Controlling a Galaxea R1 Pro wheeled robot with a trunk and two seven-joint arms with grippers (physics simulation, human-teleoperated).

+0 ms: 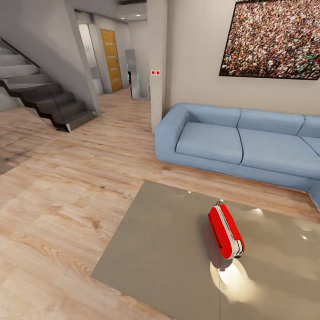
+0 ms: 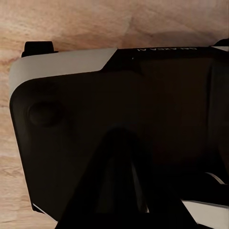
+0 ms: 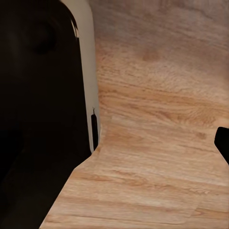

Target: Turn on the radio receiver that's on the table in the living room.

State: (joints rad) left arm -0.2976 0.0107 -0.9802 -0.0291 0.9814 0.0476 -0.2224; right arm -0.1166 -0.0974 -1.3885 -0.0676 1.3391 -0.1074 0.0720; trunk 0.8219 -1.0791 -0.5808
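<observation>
The radio receiver (image 1: 226, 231) is a bright red rounded oblong with white stripes and a black side strap. It lies on the glossy grey table (image 1: 155, 249), right of the table's middle, its long side running away from me. In the left wrist view a dark blurred shape (image 2: 119, 186) rises in front of the robot's black and white body (image 2: 62, 62); I cannot tell fingers from it. A black tip (image 3: 222, 143) pokes in at the edge of the right wrist view over the wood floor (image 3: 157, 143).
A blue sectional sofa (image 1: 240, 142) stands behind the table under a large crowd picture (image 1: 275, 38). Light plank floor (image 1: 66, 186) spreads left of the table. Dark stairs (image 1: 44, 98) and a hallway with an orange door (image 1: 111, 60) lie at the far left.
</observation>
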